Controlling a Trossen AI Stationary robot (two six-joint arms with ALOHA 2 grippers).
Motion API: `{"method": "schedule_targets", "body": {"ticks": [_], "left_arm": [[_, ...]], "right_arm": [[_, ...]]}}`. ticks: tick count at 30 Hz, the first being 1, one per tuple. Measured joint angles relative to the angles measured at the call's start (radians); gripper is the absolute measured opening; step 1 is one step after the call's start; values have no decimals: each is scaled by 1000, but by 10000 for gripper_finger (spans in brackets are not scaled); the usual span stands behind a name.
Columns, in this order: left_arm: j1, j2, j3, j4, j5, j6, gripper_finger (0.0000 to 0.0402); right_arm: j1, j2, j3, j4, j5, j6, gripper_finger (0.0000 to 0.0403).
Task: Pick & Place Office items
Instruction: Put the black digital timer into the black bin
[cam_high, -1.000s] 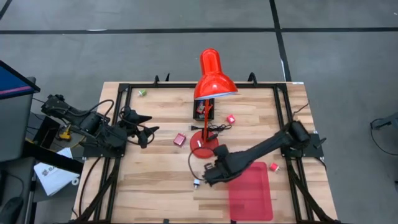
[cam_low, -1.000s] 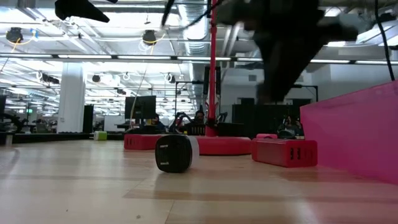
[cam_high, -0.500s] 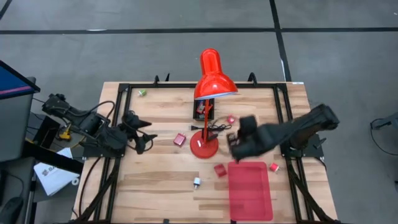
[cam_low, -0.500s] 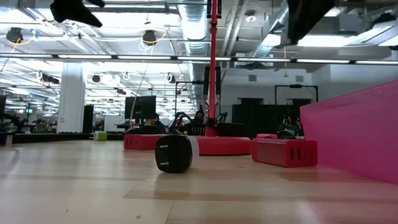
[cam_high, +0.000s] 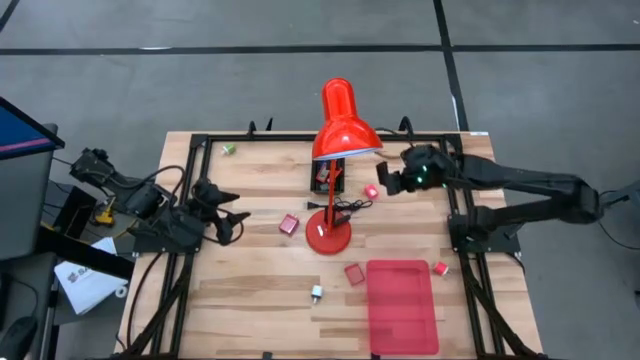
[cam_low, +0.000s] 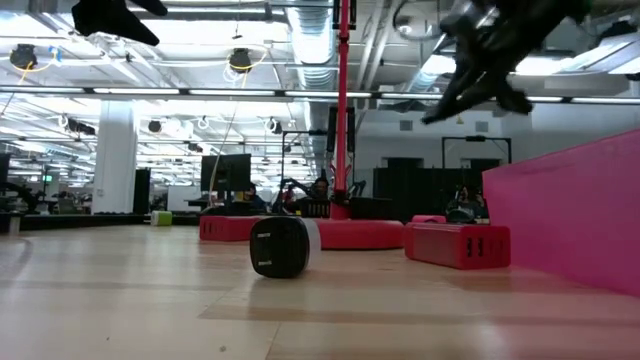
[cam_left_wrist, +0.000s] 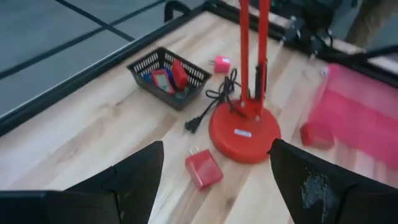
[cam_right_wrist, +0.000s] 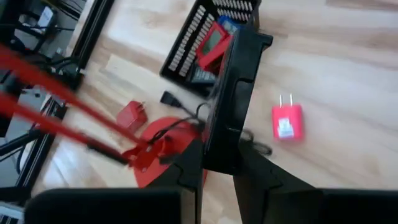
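The office items lie scattered on the wooden table: a red plug block (cam_high: 289, 224), a pink plug (cam_high: 371, 190), a red block (cam_high: 353, 273), a black-and-white charger (cam_high: 316, 292), a small red piece (cam_high: 440, 268) and a green piece (cam_high: 228, 149). My right gripper (cam_high: 385, 181) hangs shut on a black object above the table, just right of the pink plug (cam_right_wrist: 286, 122). My left gripper (cam_high: 232, 215) is open and empty at the table's left, pointing toward the red plug block (cam_left_wrist: 203, 169).
A tall red desk lamp (cam_high: 340, 130) stands mid-table on its round base (cam_high: 327, 238), its cord beside it. A black mesh basket (cam_high: 328, 180) with a few items sits behind the base. A flat red tray (cam_high: 402, 305) lies at the near right.
My right gripper has swung quickly from low over the table's near middle, left of the tray, up and toward the far right, ending beside the pink plug; it stays shut. The red block it covered now shows on the table.
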Motion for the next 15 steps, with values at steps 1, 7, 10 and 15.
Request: {"method": "schedule_targets", "body": {"ticks": [1, 7, 10, 15], "left_arm": [[8, 0, 0, 8, -6, -3, 285], [63, 0, 0, 91, -19, -4, 285], [92, 1, 0, 128, -22, -4, 285], [130, 1, 0, 149, -27, -4, 285]], "right_arm": [[-38, 20, -4, 25, -34, -30, 51], [-204, 204, -4, 208, -262, -157, 51], [-249, 310, 10, 295, -357, -174, 51], [-253, 477, 119, 343, -487, -229, 51]]}}
